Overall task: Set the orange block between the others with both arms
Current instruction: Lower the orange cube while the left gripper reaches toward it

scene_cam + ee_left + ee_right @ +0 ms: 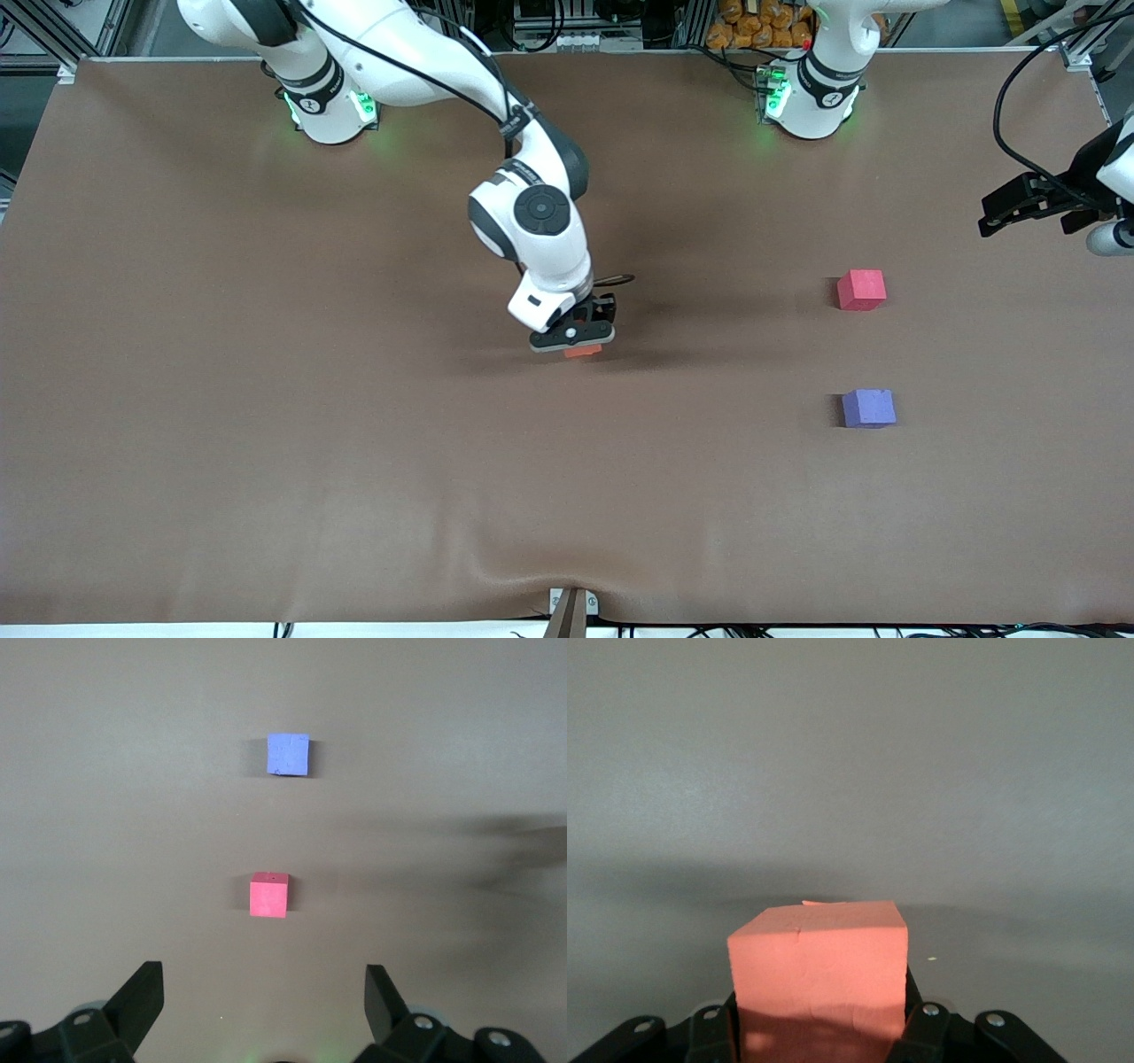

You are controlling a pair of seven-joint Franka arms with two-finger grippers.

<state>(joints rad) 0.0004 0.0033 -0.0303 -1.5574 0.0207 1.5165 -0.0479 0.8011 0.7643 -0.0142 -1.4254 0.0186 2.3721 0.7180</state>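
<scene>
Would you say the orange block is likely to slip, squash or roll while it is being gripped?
The orange block, clamped in the right gripper, looks matte, so slipping seems unlikely. Faint surface creases suggest soft foam that may squash slightly. Its flat cube faces should stop it rolling once set down.

I am looking down on a bench [266, 443] covered in a brown mat that is rippling near its camera-side edge. Aluminium framing [53, 35] is running along the base end, with black cables [1019, 106] trailing there and a heap of orange-brown items [762, 25] sitting beside them.
</scene>
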